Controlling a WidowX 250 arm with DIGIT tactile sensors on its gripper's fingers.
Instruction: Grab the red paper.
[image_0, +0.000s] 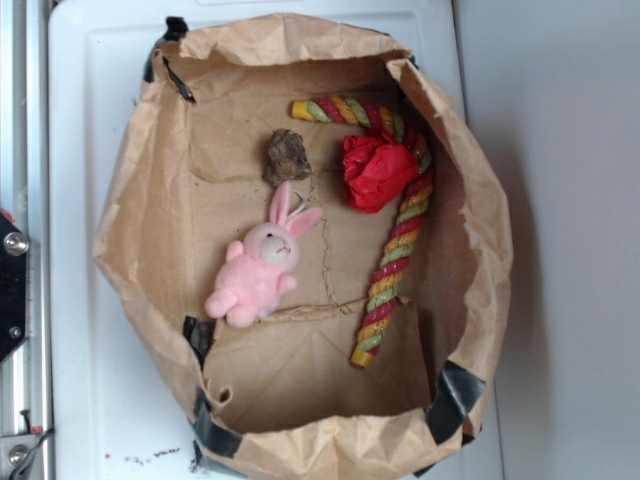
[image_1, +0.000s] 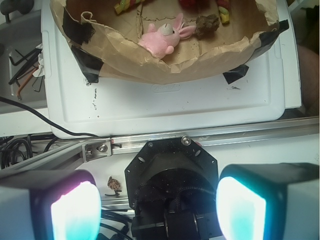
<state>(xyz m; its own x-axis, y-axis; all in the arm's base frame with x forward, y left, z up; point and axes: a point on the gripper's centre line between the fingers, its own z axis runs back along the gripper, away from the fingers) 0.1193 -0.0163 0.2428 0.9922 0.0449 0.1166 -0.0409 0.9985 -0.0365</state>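
Note:
The red paper (image_0: 378, 172) is a crumpled red wad at the back right of the open brown paper bag (image_0: 482, 235), lying against the striped rope cane (image_0: 397, 250). In the wrist view only a sliver of the red paper (image_1: 193, 3) shows at the top edge. My gripper (image_1: 159, 210) is open and empty, its two glowing pads (image_1: 75, 212) wide apart. It hangs over the robot's black base (image_1: 172, 170), well short of the bag. The gripper is not in the exterior view.
A pink bunny (image_0: 262, 265) lies in the bag's middle, with a brown rough lump (image_0: 287, 157) behind it. The bag stands on a white tray (image_0: 80, 200). A metal rail (image_1: 210, 136) and cables (image_1: 30, 120) lie between the base and the tray.

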